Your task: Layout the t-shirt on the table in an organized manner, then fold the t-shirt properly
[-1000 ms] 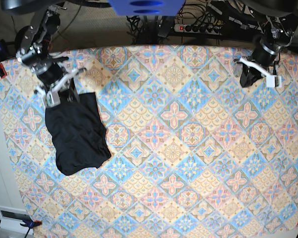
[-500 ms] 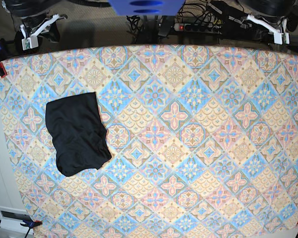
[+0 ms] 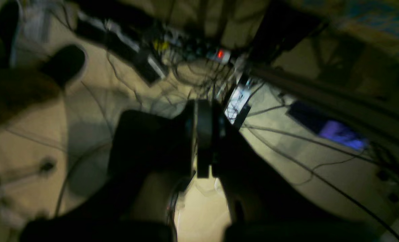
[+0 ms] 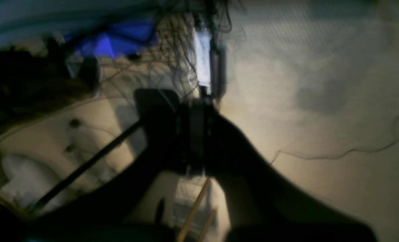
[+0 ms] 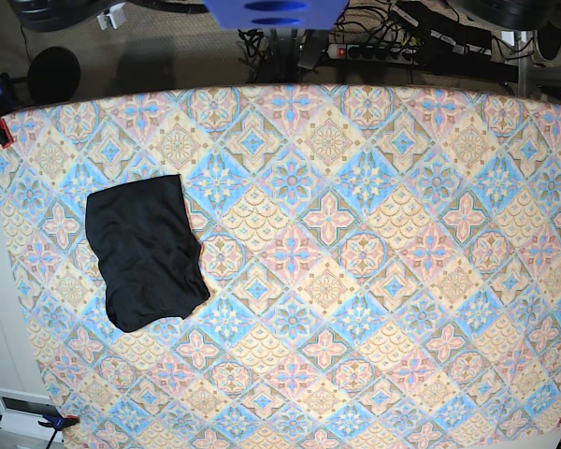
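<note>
The t-shirt (image 5: 146,251) lies folded, compact, near the counter's (image 5: 374,281) left edge. Both pincers, left (image 3: 204,141) and right (image 4: 196,141), are clenched empty (still moving, off the counter). Any tidying should square its crooked lower edge.

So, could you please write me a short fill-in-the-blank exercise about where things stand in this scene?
1. The t-shirt lies folded into a compact ____ bundle on the table.
2. In the base view, the bundle sits toward the table's ____ side.
3. The left gripper and the right gripper are both ____, holding nothing.
4. Both wrist views look at the floor and cables, not at the ____.

Missing words: black; left; shut; t-shirt
</note>
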You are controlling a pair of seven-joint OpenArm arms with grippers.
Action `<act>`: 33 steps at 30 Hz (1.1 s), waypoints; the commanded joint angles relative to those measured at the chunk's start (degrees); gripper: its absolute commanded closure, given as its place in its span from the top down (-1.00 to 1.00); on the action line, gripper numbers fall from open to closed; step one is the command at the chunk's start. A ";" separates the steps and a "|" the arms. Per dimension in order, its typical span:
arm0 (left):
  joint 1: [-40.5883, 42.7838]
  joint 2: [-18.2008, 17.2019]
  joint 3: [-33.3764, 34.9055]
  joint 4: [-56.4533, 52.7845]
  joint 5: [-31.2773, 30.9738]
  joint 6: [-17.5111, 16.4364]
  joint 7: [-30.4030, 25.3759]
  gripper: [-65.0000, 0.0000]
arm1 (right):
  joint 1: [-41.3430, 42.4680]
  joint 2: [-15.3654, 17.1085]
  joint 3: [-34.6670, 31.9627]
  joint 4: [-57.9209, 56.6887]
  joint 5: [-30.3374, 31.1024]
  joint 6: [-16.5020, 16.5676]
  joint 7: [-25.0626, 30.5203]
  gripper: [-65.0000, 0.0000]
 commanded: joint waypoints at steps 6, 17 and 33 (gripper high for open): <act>-3.95 -4.68 15.12 -15.63 5.92 -0.63 -18.41 -0.96 | 6.93 2.81 -3.21 -8.59 -7.63 0.38 1.97 -1.00; -18.90 -6.09 34.72 -45.08 13.65 -0.63 -37.31 -0.96 | 22.31 2.72 -3.74 -38.40 -15.98 0.20 15.69 -1.00; -30.86 -1.16 61.09 -70.67 13.57 14.40 -61.58 -0.96 | 37.43 2.37 -18.42 -68.02 -16.07 -22.22 37.31 -1.00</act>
